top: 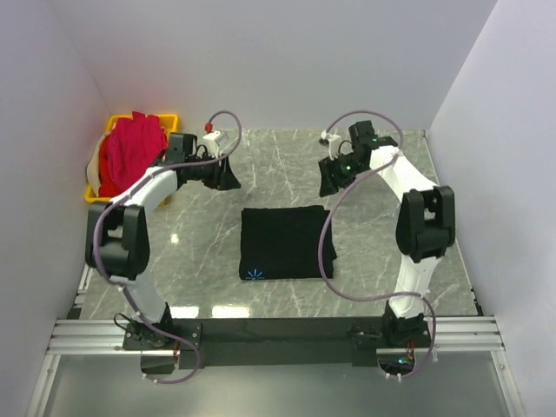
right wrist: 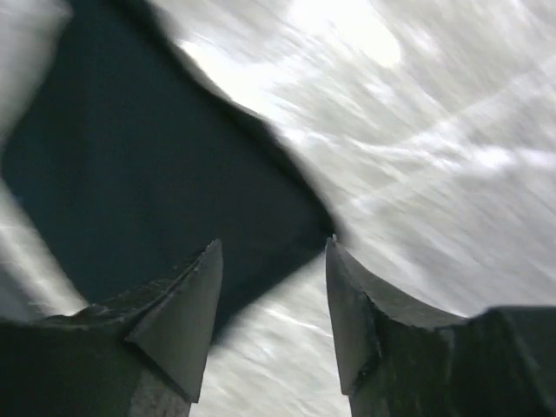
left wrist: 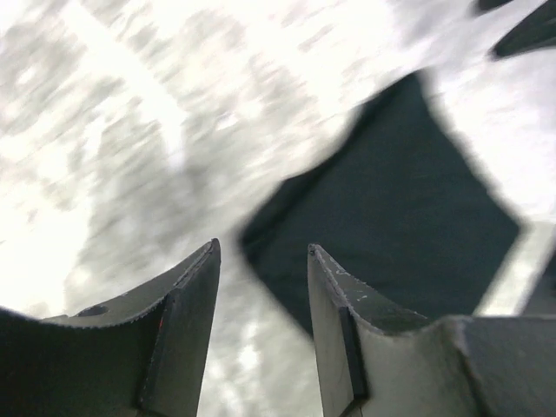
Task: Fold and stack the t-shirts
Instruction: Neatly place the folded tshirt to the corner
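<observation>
Blurred and hidden

Both wrist views smear the grey marbled table [left wrist: 130, 130] and the folded black cloth t-shirt [left wrist: 408, 226], whose corner sits behind a finger [left wrist: 334, 330] of the left tool [left wrist: 263, 246]. From above, magenta-pink cloth shirts [top: 130, 156] hide most of the yellow plastic crate [top: 169, 119]; the black shirt's pale-blue print [top: 253, 274] is too small to read.

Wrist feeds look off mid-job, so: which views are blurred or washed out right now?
Top view: sharp, a few glare spots on the table near the arm bases. Left wrist: motion-smeared, table blown white at left, black shirt edges soft. Right wrist: same smear, glare at top, its fingers crisp.
</observation>
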Robot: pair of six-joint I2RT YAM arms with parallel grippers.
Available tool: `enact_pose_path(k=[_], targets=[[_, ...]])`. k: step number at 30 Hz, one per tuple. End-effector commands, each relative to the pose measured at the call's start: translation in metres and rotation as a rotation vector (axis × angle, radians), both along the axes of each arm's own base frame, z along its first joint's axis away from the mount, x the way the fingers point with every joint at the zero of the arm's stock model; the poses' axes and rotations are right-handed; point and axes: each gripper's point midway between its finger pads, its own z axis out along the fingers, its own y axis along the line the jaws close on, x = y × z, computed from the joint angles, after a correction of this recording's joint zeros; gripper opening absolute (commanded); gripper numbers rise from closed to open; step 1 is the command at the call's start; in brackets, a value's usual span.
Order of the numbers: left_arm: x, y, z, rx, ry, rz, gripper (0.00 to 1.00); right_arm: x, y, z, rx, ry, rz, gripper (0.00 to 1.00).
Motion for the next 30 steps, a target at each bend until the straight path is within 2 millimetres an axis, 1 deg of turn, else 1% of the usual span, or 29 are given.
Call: enact_pose_path(k=[1, 2, 3, 4, 5, 6, 7, 8, 9, 10, 11, 12, 13, 14, 15, 17, 18, 19, 20, 21, 22, 23, 24, 25, 26, 27, 28, 29, 30], targets=[[-0.028, -0.04, 0.018, -0.174, 0.057, -0.051, 0.49, -0.035, 0.053, 0.056, 0.362, 0.104, -0.005, 0.57], [-0.038, -0.052, 0.017, -0.221, 0.128, -0.042, 0.49, -0.039, 0.062, 0.056, 0.425, 0.156, -0.027, 0.53], [-0.053, -0.059, 0.005, -0.264, 0.201, -0.065, 0.48, -0.047, 0.069, 0.054, 0.47, 0.205, -0.015, 0.5], [-0.051, -0.066, 0.007, -0.303, 0.189, -0.078, 0.47, -0.059, 0.073, 0.042, 0.514, 0.286, -0.014, 0.47], [-0.055, -0.073, 0.002, -0.332, 0.251, -0.058, 0.46, -0.056, 0.078, 0.036, 0.538, 0.318, -0.041, 0.45], [-0.062, -0.08, -0.015, -0.33, 0.304, -0.055, 0.44, -0.06, 0.078, 0.024, 0.544, 0.36, -0.058, 0.44], [-0.058, -0.085, -0.018, -0.346, 0.293, -0.052, 0.44, -0.057, 0.079, 0.009, 0.545, 0.396, -0.077, 0.44], [-0.057, -0.087, -0.033, -0.352, 0.356, -0.017, 0.42, -0.052, 0.079, -0.001, 0.537, 0.408, -0.1, 0.43], [-0.053, -0.086, -0.041, -0.354, 0.375, 0.011, 0.42, -0.049, 0.079, -0.01, 0.527, 0.421, -0.12, 0.42], [-0.047, -0.086, -0.046, -0.361, 0.378, 0.028, 0.42, -0.044, 0.076, -0.028, 0.503, 0.445, -0.158, 0.42], [-0.043, -0.084, -0.061, -0.357, 0.41, 0.045, 0.43, -0.038, 0.074, -0.036, 0.495, 0.459, -0.195, 0.42], [-0.034, -0.081, -0.064, -0.364, 0.406, 0.058, 0.43, -0.031, 0.072, -0.051, 0.475, 0.482, -0.227, 0.42], [-0.029, -0.08, -0.068, -0.366, 0.406, 0.067, 0.43, -0.024, 0.069, -0.056, 0.473, 0.488, -0.249, 0.42], [-0.022, -0.075, -0.08, -0.365, 0.428, 0.087, 0.43, -0.015, 0.065, -0.062, 0.453, 0.496, -0.297, 0.42], [-0.011, -0.074, -0.075, -0.372, 0.405, 0.084, 0.43, -0.003, 0.065, -0.065, 0.456, 0.49, -0.316, 0.42], [0.003, -0.065, -0.081, -0.353, 0.395, 0.105, 0.43, 0.019, 0.056, -0.064, 0.44, 0.462, -0.378, 0.43], [0.013, -0.064, -0.073, -0.356, 0.362, 0.103, 0.43, 0.035, 0.055, -0.055, 0.45, 0.42, -0.38, 0.43], [0.017, -0.062, -0.068, -0.353, 0.337, 0.098, 0.44, 0.043, 0.054, -0.049, 0.45, 0.398, -0.384, 0.43], [0.016, -0.061, -0.05, -0.363, 0.308, 0.075, 0.44, 0.047, 0.051, -0.042, 0.446, 0.375, -0.376, 0.43], [0.014, -0.061, -0.038, -0.36, 0.276, 0.052, 0.45, 0.055, 0.052, -0.021, 0.455, 0.324, -0.356, 0.44], [0.009, -0.061, -0.027, -0.344, 0.217, 0.012, 0.45, 0.053, 0.052, -0.011, 0.455, 0.31, -0.34, 0.44], [-0.006, -0.063, -0.005, -0.349, 0.172, -0.022, 0.47, 0.048, 0.052, -0.001, 0.46, 0.303, -0.323, 0.45], [-0.015, -0.063, 0.003, -0.358, 0.158, -0.04, 0.47, 0.034, 0.053, 0.02, 0.489, 0.291, -0.296, 0.46], [-0.025, -0.064, 0.01, -0.379, 0.176, -0.047, 0.48, 0.023, 0.055, 0.029, 0.506, 0.301, -0.29, 0.47], [-0.044, -0.065, 0.016, -0.396, 0.198, -0.068, 0.48, 0.014, 0.058, 0.04, 0.538, 0.29, -0.271, 0.48], [-0.054, -0.066, 0.016, -0.406, 0.224, -0.074, 0.48, -0.013, 0.062, 0.043, 0.555, 0.317, -0.257, 0.48], [-0.064, -0.07, 0.019, -0.433, 0.264, -0.075, 0.47, -0.028, 0.069, 0.051, 0.598, 0.337, -0.228, 0.48], [-0.077, -0.077, 0.024, -0.449, 0.274, -0.102, 0.47, -0.043, 0.074, 0.051, 0.61, 0.361, -0.207, 0.48], [-0.093, -0.079, 0.012, -0.452, 0.324, -0.096, 0.47, -0.069, 0.078, 0.041, 0.61, 0.415, -0.195, 0.48]])
